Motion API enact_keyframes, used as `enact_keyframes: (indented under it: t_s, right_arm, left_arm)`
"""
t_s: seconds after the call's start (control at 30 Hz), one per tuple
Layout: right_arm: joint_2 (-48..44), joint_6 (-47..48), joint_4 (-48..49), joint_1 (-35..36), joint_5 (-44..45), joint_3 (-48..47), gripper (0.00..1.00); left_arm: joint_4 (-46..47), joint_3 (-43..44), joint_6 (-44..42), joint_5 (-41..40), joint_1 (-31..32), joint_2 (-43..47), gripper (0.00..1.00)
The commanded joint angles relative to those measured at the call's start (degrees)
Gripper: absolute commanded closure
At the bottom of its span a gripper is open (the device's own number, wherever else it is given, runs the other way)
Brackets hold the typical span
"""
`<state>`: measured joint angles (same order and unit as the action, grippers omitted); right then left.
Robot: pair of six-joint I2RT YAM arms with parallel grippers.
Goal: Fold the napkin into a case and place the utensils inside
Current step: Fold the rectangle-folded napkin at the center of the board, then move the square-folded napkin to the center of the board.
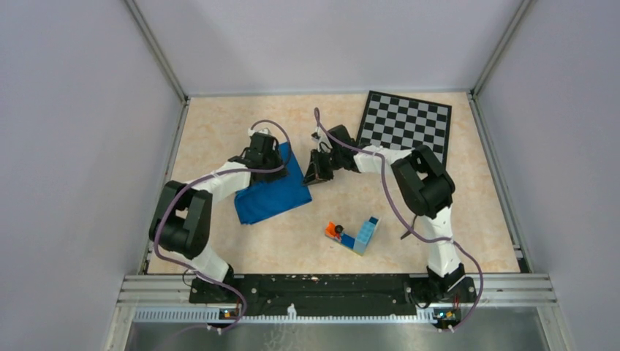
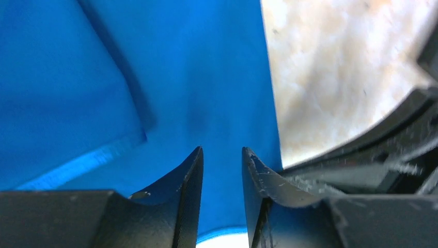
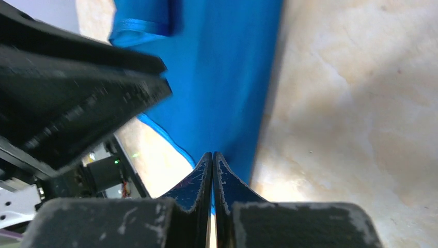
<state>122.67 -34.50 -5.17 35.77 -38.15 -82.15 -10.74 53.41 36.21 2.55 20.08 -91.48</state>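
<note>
The blue napkin (image 1: 270, 191) lies folded on the table, left of centre. My left gripper (image 1: 265, 148) hovers over its far edge. In the left wrist view its jaws (image 2: 222, 152) stand apart, with the napkin (image 2: 206, 77) lying flat beneath them and nothing pinched. My right gripper (image 1: 319, 174) is at the napkin's right corner. Its fingers (image 3: 213, 155) are pressed together on the edge of the napkin (image 3: 222, 77), and a sliver of blue shows between them. The utensils are out of view.
A chessboard (image 1: 406, 124) lies at the back right. An L of blue toy bricks (image 1: 363, 235) with a small orange piece (image 1: 335, 230) sits near the front centre. The two grippers are close together. Grey walls surround the table.
</note>
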Motion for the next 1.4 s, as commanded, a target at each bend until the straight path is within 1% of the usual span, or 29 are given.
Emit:
enact_keyframes:
  t_s: [0.0,0.17,0.3,0.43,0.53,0.6,0.7,0.77,0.83,0.87,0.9,1.0,1.03,1.1,1.13,1.17,1.2,1.27,1.3,1.37]
  right_arm:
    - [1.7,-1.6,4.1,0.2,2.8,1.9,1.0]
    - [2.6,-2.2,4.5,0.0,4.3,2.7,1.0]
    - [3.2,-2.5,4.6,-0.4,4.4,2.8,1.0]
    - [3.5,-2.7,4.7,-0.5,4.4,2.6,1.0]
    - [3.6,-2.9,4.7,-0.4,4.3,2.5,1.0]
    - [3.6,-2.8,4.5,-0.5,4.3,2.4,1.0]
    - [3.5,-2.2,3.7,-0.4,4.6,1.9,1.0]
    - [3.5,-1.4,2.8,-0.5,4.8,1.3,1.0]
    - [3.3,0.4,1.7,-0.2,5.1,0.4,1.0]
    - [3.0,1.8,0.4,0.0,5.7,-0.2,1.0]
    - [2.5,3.3,-1.1,0.3,6.6,-1.0,1.0]
    - [0.0,8.6,-8.0,1.5,10.3,-4.7,1.0]
    - [-1.8,10.2,-10.3,2.1,12.2,-5.5,0.97]
    - [-4.4,12.2,-13.2,3.8,15.5,-6.2,0.81]
    - [-5.3,12.8,-13.9,4.8,16.2,-6.1,0.75]
    - [-6.0,12.9,-14.3,6.0,16.0,-5.8,0.72]
    - [-6.1,12.8,-14.1,6.9,14.9,-5.7,0.7]
    - [-5.6,11.0,-12.4,7.9,11.5,-4.4,0.7]
    - [-5.2,9.8,-11.3,8.1,10.2,-3.6,0.72]
    - [-4.4,7.7,-8.3,8.1,8.5,-1.5,0.8]
  left_arm:
    - [0.9,3.9,3.0,-9.8,0.6,-4.3,0.62]
    - [-0.4,8.7,2.1,-11.8,1.1,-9.5,0.66]
    - [-9.2,14.6,0.4,-16.5,1.0,-13.5,0.68]
    - [-12.8,15.9,-3.1,-19.8,0.0,-13.4,0.69]
    - [-16.6,16.5,-4.8,-21.4,-3.5,-12.4,0.69]
    - [-17.7,16.3,-7.5,-21.3,-6.4,-10.4,0.7]
    - [-22.4,18.2,-12.0,-25.9,-11.5,-7.0,0.69]
    - [-25.0,19.9,-14.8,-30.8,-15.0,-3.5,0.68]
    - [-24.4,20.6,-18.5,-31.2,-17.1,0.9,0.63]
    - [-24.0,20.9,-19.8,-30.5,-17.3,3.0,0.58]
    - [-24.1,21.2,-20.2,-28.7,-17.3,4.8,0.51]
    - [-23.3,19.2,-19.5,-18.2,-17.4,9.4,0.43]
    - [-22.1,17.4,-18.6,-14.3,-17.4,10.6,0.41]
    - [-19.7,13.6,-16.3,-6.2,-17.4,12.1,0.39]
    - [-18.2,11.5,-15.6,-3.4,-17.4,12.4,0.39]
    - [-17.1,9.6,-14.7,0.1,-17.3,12.5,0.39]
    - [-16.0,7.8,-13.2,2.0,-17.3,12.6,0.39]
    - [-14.1,4.7,-10.6,6.0,-17.3,12.1,0.41]
    - [-13.0,3.2,-9.4,8.2,-17.3,11.8,0.41]
    - [-11.8,0.8,-7.4,10.0,-17.2,11.6,0.41]
